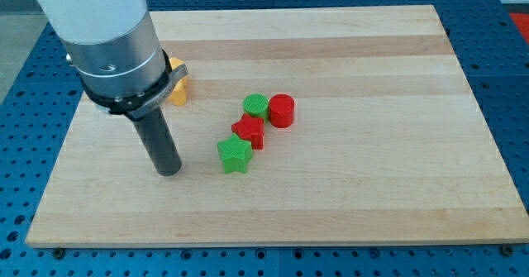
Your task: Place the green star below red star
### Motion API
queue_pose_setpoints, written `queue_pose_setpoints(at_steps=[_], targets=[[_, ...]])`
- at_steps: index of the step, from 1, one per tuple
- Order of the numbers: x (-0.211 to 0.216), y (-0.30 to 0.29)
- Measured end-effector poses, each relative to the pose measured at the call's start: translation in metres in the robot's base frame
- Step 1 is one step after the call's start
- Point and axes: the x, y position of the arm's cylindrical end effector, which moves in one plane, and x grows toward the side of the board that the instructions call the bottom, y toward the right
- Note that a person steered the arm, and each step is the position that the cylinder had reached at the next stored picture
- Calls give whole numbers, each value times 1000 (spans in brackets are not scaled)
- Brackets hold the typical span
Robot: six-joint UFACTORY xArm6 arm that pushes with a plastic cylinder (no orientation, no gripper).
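Observation:
The green star (235, 155) lies on the wooden board (372, 186), just below and slightly left of the red star (249, 131), touching it. My tip (169, 171) rests on the board to the left of the green star, a short gap away. A green cylinder (256, 106) sits above the red star, and a red cylinder (282, 110) sits to its upper right.
A yellow block (177, 86) lies at the upper left, partly hidden behind the arm's body (111, 41). The board sits on a blue perforated table (508, 78).

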Motion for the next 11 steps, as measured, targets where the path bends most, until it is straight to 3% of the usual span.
queue_pose_setpoints(at_steps=[11], targets=[[0, 72]])
